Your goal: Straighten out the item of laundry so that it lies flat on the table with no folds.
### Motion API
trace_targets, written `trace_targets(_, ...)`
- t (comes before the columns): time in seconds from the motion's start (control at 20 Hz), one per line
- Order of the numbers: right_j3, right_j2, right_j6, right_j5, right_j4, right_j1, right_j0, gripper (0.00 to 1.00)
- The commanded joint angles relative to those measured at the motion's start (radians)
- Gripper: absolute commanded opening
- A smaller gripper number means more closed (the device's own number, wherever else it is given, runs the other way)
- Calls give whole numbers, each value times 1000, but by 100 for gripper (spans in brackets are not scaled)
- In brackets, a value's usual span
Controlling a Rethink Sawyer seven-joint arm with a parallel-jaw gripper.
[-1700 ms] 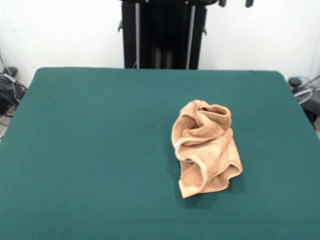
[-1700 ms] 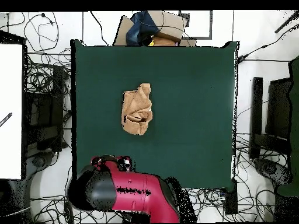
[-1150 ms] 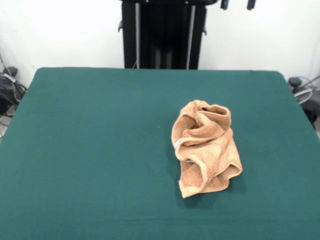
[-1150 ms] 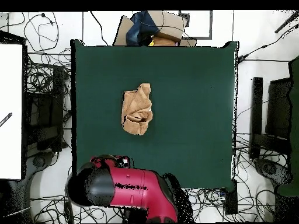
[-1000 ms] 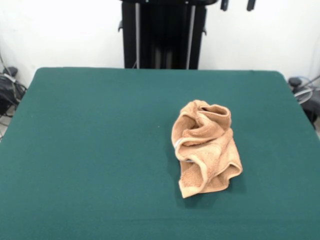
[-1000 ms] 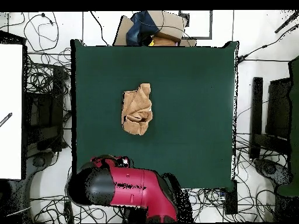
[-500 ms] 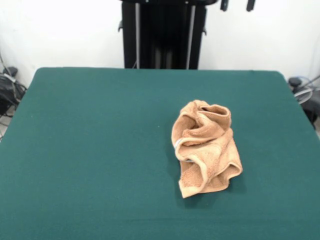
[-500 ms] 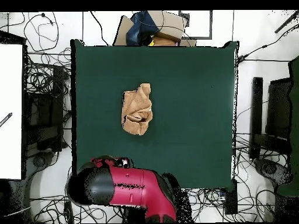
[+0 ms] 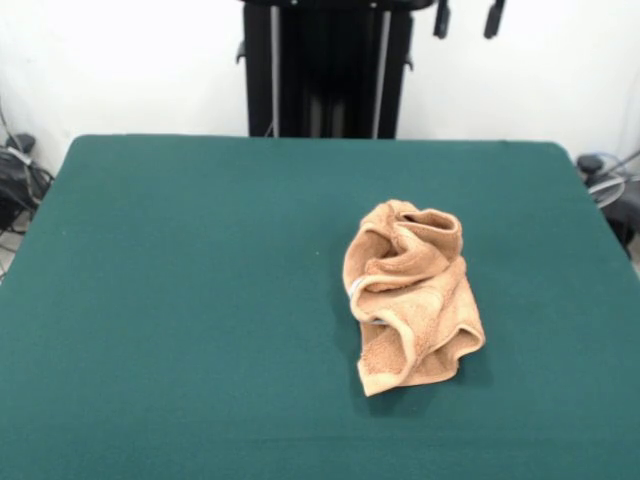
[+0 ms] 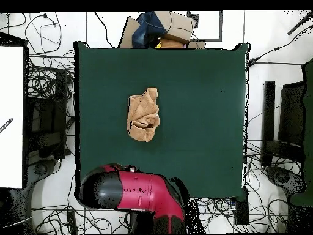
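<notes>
The tan-orange towel (image 9: pixel 410 295) lies crumpled in a bunched heap with many folds on the dark green table (image 9: pixel 200 300), right of centre. A bit of white tag (image 9: pixel 354 288) shows on its left side. It also shows in the overhead view (image 10: pixel 143 114), left of the table's middle (image 10: pixel 195 122). My gripper (image 9: pixel 466 18) hangs high behind the table's far edge. Only its two dark fingertips (image 9: pixel 440 20) show at the top edge, apart and empty, far from the towel. The red arm (image 10: pixel 131 196) sits at the table's bottom edge in the overhead view.
The black pedestal (image 9: pixel 325 70) stands behind the far edge. Cables and gear (image 9: pixel 15 175) lie off both sides of the table. Boxes (image 10: pixel 162 27) lie beyond the table's top edge in the overhead view.
The gripper's fingertips have come down a little further into the front view. The arm has shifted slightly right in the overhead view. The towel has not moved.
</notes>
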Motion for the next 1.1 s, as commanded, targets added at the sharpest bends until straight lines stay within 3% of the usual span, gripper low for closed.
trace_targets(0.05,25,-12,185,-10,-18,101,-18,100)
trace_targets(0.5,-17,23,211,-14,30,160,-14,100)
trace_targets(1.1,-240,37,281,70,61,274,118,100)
